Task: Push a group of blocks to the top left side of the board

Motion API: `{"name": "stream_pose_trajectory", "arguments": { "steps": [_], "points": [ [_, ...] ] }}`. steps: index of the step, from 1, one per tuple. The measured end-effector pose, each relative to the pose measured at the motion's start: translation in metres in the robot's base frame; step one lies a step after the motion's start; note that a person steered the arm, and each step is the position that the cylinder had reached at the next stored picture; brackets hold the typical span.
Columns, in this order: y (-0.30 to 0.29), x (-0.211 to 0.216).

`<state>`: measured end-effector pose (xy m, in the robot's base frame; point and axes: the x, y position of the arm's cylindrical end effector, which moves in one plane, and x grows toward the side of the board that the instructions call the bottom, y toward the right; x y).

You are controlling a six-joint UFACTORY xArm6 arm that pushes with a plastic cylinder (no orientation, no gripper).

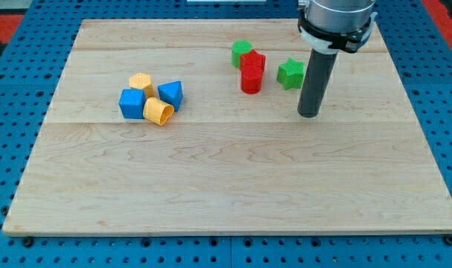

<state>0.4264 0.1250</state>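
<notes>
A cluster sits left of the board's middle: a blue cube point(132, 103), a yellow hexagonal block point(141, 82), a blue triangular block point(170, 94) and a yellow cylinder point(158, 112), all touching or nearly so. Toward the view's top right lie a green block point(241, 53), a red star-like block point(252, 62) and a red cylinder point(250, 80) close together, and a green star block point(290, 73) apart to their right. My tip point(308, 114) rests on the board just below and to the right of the green star, far right of the blue and yellow cluster.
The wooden board point(226, 186) lies on a blue pegboard table point(10, 112). The arm's body point(337, 18) hangs over the board's top right edge.
</notes>
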Motion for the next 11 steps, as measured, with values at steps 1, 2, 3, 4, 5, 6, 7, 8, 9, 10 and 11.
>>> {"name": "stream_pose_trajectory", "arguments": {
  "steps": [1,2,3,4,5,6,7,8,9,10,11],
  "points": [
    [0.000,0.000],
    [0.000,0.007],
    [0.000,0.015],
    [0.000,0.021],
    [-0.001,0.031],
    [-0.021,0.025],
    [-0.083,0.036],
    [-0.144,0.030],
    [-0.196,0.029],
    [-0.228,0.022],
    [-0.231,0.013]
  ]
}}
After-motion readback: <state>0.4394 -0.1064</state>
